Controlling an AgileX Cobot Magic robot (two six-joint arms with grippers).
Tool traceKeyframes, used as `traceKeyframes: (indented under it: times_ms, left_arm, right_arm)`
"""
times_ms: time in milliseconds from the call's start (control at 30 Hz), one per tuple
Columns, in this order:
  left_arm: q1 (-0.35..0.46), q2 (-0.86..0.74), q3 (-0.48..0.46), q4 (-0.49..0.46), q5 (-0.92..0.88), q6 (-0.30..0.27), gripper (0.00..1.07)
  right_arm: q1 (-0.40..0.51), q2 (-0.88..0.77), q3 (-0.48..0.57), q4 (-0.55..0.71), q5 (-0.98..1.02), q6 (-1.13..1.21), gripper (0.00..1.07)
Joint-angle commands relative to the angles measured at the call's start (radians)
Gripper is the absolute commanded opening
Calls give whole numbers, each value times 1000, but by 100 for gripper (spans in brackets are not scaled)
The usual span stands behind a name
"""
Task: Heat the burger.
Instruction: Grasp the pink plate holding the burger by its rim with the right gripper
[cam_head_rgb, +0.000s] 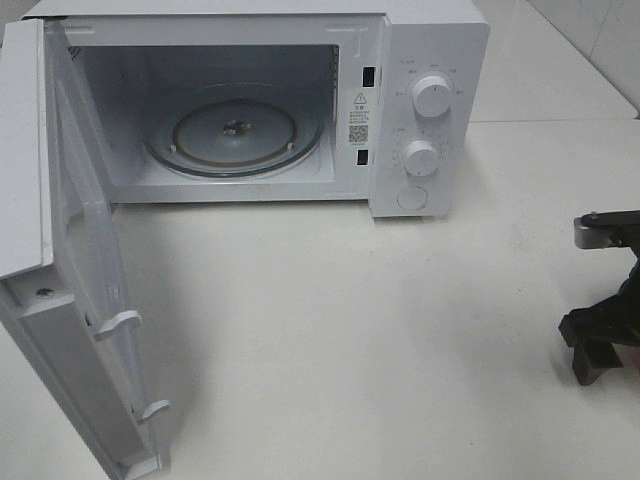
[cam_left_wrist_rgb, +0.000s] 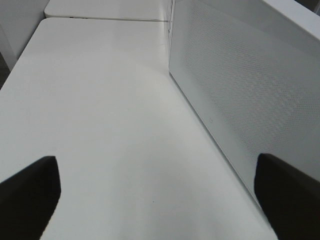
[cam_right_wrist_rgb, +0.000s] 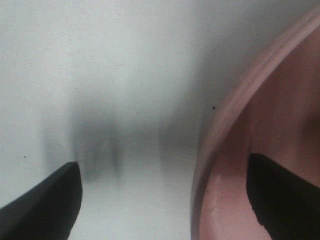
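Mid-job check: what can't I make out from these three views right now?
Burger: in no view; the high view's right edge cuts off the area by the right gripper.
Pink plate: right wrist view, blurred, only part of the rim inside the frame.
Microwave dial labels: high view, too small to read.

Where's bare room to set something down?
Free: the table between the open door and the right gripper, and the glass turntable in the microwave. Crowded: the right edge, where that gripper straddles the rim of the pink plate.
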Motion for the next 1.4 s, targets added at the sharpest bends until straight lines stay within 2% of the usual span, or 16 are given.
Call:
traceKeyframes:
  times_ms: [33,367,533,567,633,667,700,733,767,800,833,867,900,933,1033,1400]
  left_arm:
    - [-5,-17,-1,-4,-11,-2,98]
    - [-5,-17,-1,-4,-11,-2,98]
    - [-5,-17,-1,-4,-11,-2,98]
    - [-5,-17,-1,-4,-11,-2,98]
    - [-5,-17,-1,-4,-11,-2,98]
    - [-5,-17,-1,-4,-11,-2,98]
    - [-5,-17,-1,-4,-11,-2,98]
    - [-5,-17,-1,-4,-11,-2,98]
    - [-5,-17,-1,-4,-11,-2,98]
    - [-5,-17,-1,-4,-11,-2,98]
    - [-5,-17,-1,-4,-11,-2,98]
    - [-5,-17,-1,-4,-11,-2,98]
    - [-5,-17,-1,-4,-11,-2,98]
    - [-5,-17,-1,-4,-11,-2,98]
    - [-5,-17,-1,-4,-11,-2,98]
    - [-5,-17,-1,-4,-11,-2,98]
  right_arm:
    - [-8,11,4,-16,-12,-3,84]
    - [-8,49,4,-24,-10,-2,81]
    - [-8,49,4,-24,1,-2,72]
    - [-8,49,4,-24,9,4,65]
    - [-8,49,4,-24,11,14,62]
    - [-8,49,4,-31,11,28,53]
    - [-8,49,4,-31,11,28,53]
    - [-8,49,4,-44,8,28,42]
    - [-8,49,4,-55,6,28,37]
    - [-8,49,4,-55,6,28,37]
    - [-8,49,4,-63,-7,28,25]
    - [-8,49,4,-63,-12,31,20]
    - [-8,49,4,-63,-12,31,20]
    - [-8,49,4,-63,-17,47,9]
    - [-8,49,4,-65,-24,62,0]
    - [43,42,4,-130,3,136,0]
